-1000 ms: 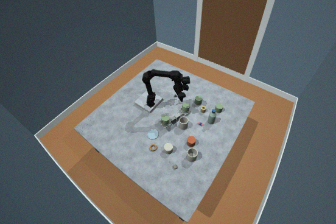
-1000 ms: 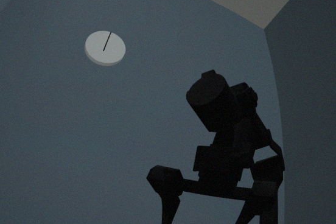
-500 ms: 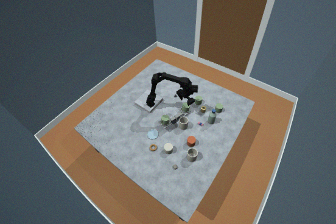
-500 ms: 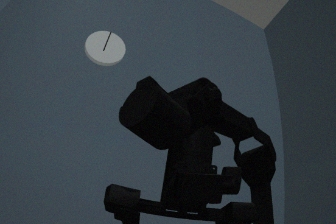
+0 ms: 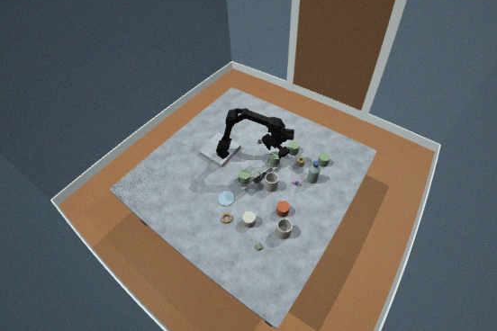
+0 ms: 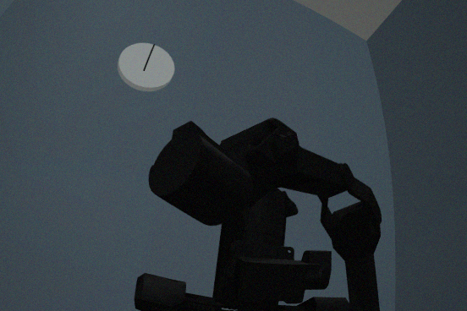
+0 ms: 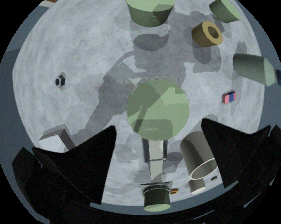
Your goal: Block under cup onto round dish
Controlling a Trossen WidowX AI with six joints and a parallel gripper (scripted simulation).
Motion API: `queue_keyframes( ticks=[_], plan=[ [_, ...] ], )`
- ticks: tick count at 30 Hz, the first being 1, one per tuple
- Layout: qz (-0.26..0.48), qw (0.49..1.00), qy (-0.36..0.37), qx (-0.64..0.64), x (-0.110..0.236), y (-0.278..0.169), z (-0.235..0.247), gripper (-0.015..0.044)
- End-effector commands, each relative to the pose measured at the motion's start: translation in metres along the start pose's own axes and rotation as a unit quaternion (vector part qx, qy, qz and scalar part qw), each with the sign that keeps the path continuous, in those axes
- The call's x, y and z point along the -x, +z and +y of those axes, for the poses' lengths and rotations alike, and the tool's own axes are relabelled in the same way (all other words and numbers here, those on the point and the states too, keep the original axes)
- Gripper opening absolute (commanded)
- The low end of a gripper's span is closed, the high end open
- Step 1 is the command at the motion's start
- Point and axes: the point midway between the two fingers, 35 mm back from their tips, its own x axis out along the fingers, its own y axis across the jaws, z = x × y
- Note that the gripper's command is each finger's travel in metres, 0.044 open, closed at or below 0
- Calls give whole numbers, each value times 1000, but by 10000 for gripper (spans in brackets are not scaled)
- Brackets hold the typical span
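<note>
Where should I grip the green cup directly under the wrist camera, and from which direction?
Grip the green cup by its round side wall, coming straight down from above. It stands upside down, closed base up, so there is no rim to pinch. The open gripper holds nothing, and its fingers stand wide.

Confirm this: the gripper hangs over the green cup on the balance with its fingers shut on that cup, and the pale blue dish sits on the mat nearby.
Wrong in one respect: the gripper is open and holds nothing. In the wrist view the green cup lies below, between the spread fingers. The rest stands: the dish sits near the balance.
</note>
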Motion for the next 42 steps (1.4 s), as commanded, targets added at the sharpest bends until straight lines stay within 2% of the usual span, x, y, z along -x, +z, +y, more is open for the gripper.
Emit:
queue_keyframes(
  ticks=[1, 39, 42],
  plan=[
    [-4, 1000, -1, 3, -4, 1, -1, 440],
    [-3, 1000, -1, 3, -63, 1, 0, 440],
    [-3, 1000, -1, 3, -63, 1, 0, 361]
  ],
)
